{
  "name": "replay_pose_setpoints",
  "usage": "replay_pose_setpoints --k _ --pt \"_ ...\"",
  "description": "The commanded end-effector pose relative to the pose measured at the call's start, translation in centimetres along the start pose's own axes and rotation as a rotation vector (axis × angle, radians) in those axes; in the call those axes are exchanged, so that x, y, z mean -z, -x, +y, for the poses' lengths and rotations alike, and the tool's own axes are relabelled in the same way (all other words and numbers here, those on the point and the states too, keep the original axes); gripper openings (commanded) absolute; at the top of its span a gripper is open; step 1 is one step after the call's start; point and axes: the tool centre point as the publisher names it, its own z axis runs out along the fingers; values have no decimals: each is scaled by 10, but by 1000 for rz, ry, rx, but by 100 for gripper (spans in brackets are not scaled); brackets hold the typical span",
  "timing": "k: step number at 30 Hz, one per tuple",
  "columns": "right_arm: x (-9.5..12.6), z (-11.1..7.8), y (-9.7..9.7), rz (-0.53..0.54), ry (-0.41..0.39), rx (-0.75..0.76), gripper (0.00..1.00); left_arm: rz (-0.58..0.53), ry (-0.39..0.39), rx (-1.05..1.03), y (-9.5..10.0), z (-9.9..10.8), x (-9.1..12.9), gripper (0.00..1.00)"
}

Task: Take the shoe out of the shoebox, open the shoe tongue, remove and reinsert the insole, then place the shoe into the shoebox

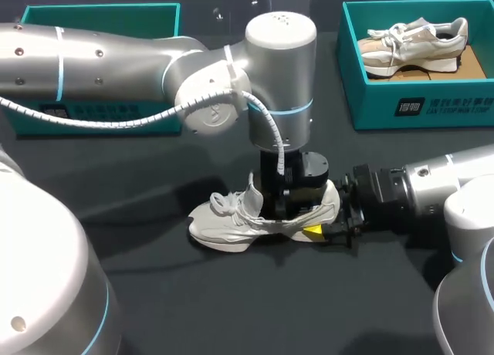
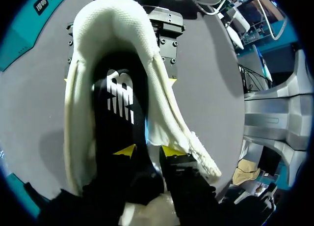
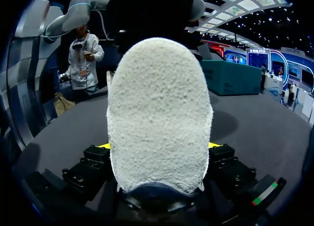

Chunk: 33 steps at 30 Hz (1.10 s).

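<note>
Seen from the head camera, a pale knit shoe (image 1: 231,220) with loose laces rests on its sole on the dark matte table (image 1: 231,309). A teal cardboard shoebox (image 1: 417,108) stands well apart from the shoe and holds a second shoe (image 1: 417,38). The left gripper (image 1: 282,204) stands upright in the shoe's opening, and the right gripper (image 1: 320,216), lying level, meets the shoe at its heel. In the left wrist view, the shoe (image 2: 113,24) shows a rounded, nubbly collar around a smooth black insole (image 2: 105,137) inside it. The left gripper (image 2: 147,151) sits at the shoe's mouth, and it is partly parted. In the right wrist view, the domed, pebbled heel of the shoe (image 3: 159,113) fills the right gripper (image 3: 158,145), whose fingers (image 3: 102,146) press it from both sides in a firm grip.
</note>
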Motion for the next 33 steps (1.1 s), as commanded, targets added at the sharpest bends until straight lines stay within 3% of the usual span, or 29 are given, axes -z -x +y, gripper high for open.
replay_pose_setpoints --k 1,16,20,24,33 --pt "-1 1 0 -3 -1 -1 0 -18 -2 6 0 -5 -10 42" --pt "-1 1 0 -3 -1 -1 0 -168 20 6 11 -15 -34 41" --pt "-1 1 0 -3 -1 -1 0 -193 19 34 19 -16 -36 25" --pt "-1 1 0 -3 -1 -1 0 -198 14 62 30 -15 -33 0" --pt "-1 1 0 -3 -1 -1 0 -174 -50 116 37 -3 -19 0"
